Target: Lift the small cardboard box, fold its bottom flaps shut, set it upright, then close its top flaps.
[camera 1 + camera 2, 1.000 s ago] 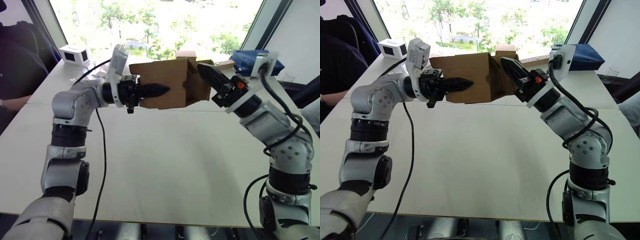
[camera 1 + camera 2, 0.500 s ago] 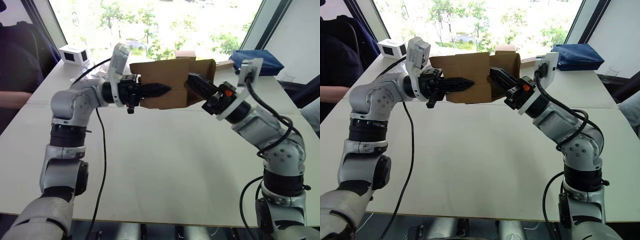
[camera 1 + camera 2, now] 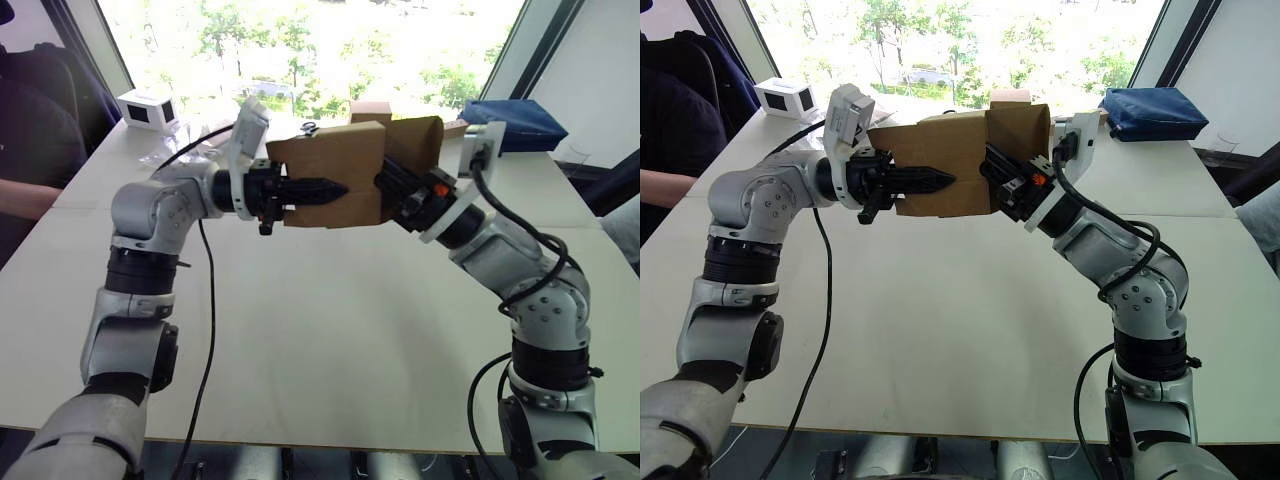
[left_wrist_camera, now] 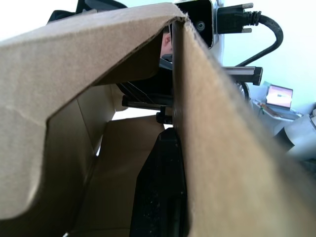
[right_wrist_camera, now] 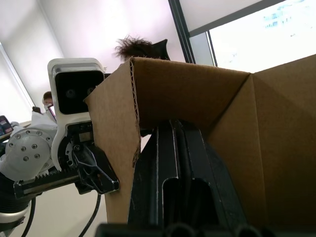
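While working high over the table (image 3: pixel 330 330), leaves no support under the box (image 3: pixel 340 165): carries it in mid-air on its side, between the two arms, open ends facing left and right. Hangs it mostly from the left gripper (image 3: pixel 325 187), clenched on the near wall, one finger outside and one inside. Judging by that thin hold, could let the box pivot or slide off if pushed hard from the other end, and could crease the corrugated wall if squeezed harder. Reaches into the right-hand opening with the right gripper (image 5: pixel 175 148), fingers pressed together and grasping nothing, deep against the inner walls. Could skew the box into a diamond or wrench it from the pinch by pressing sideways there. Shows one flap (image 3: pixel 415 140) at that end standing up past the wrist, not folded in. Might catch that flap on the way out and bend it the wrong way, or trap a finger (image 4: pixel 158 187) behind a closing panel. Cannot tell how the other flaps lie.
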You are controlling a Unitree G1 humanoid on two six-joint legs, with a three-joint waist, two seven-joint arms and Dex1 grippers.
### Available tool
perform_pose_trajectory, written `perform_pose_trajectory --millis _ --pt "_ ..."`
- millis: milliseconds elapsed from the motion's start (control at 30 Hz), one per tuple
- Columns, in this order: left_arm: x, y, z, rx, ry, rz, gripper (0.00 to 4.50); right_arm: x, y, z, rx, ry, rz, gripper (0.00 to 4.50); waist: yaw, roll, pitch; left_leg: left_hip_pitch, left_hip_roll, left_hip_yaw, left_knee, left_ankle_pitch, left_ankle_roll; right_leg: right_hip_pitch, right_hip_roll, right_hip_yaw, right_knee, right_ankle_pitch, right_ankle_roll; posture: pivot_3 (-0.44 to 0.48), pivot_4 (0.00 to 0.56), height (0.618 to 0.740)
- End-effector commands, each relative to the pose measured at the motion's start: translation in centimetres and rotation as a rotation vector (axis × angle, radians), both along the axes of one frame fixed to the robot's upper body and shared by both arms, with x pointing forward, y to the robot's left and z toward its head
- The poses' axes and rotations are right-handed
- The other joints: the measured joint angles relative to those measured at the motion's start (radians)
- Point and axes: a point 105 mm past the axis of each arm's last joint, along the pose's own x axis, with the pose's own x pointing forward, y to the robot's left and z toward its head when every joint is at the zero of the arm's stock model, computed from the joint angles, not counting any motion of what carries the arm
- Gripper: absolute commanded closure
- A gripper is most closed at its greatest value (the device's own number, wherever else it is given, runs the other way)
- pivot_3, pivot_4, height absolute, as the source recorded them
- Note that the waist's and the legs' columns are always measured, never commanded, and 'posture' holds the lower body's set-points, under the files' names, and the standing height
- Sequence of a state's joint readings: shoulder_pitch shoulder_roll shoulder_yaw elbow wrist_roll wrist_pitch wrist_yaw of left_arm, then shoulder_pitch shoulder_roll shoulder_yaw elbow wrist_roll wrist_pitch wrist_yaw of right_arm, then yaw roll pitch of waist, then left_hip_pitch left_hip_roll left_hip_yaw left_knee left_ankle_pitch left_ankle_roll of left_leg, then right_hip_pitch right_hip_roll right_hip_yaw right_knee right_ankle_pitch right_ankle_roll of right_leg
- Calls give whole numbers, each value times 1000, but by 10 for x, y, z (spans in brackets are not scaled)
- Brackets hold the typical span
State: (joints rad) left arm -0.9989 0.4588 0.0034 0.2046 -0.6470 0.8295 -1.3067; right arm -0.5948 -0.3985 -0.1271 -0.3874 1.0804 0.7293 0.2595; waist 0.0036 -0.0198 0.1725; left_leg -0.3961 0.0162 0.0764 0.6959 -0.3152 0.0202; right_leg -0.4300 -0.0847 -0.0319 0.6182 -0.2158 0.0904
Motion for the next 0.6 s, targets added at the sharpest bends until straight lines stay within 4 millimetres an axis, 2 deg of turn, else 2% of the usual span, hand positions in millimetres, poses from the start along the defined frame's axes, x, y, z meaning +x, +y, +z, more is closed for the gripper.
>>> perform_pose_trajectory --millis 33,300,533,600 --pt "-2 -3 12 -3 -54 -10 4500 -9 -1 15 24 -76 9 4442 0 0 0 0 0 0 0 0 0 0 0 0 0 0 0 0 150 740" --pt "2 4 14 -3 -67 15 4500 -20 -20 11 -28 -77 -34 4442 1 0 0 -1 0 0 0 0 0 0 0 0 -1 0 0 0 150 740" --pt "5 9 16 -5 -76 34 4500 -39 -48 14 -67 -66 -73 4442 2 0 0 -1 0 0 0 0 0 0 0 0 -1 0 0 0 150 740" --pt "4 9 17 -6 -79 30 4500 -48 -54 8 -78 -32 -58 4442 5 0 0 -1 0 0 0 0 0 0 0 0 -1 0 0 0 150 740"
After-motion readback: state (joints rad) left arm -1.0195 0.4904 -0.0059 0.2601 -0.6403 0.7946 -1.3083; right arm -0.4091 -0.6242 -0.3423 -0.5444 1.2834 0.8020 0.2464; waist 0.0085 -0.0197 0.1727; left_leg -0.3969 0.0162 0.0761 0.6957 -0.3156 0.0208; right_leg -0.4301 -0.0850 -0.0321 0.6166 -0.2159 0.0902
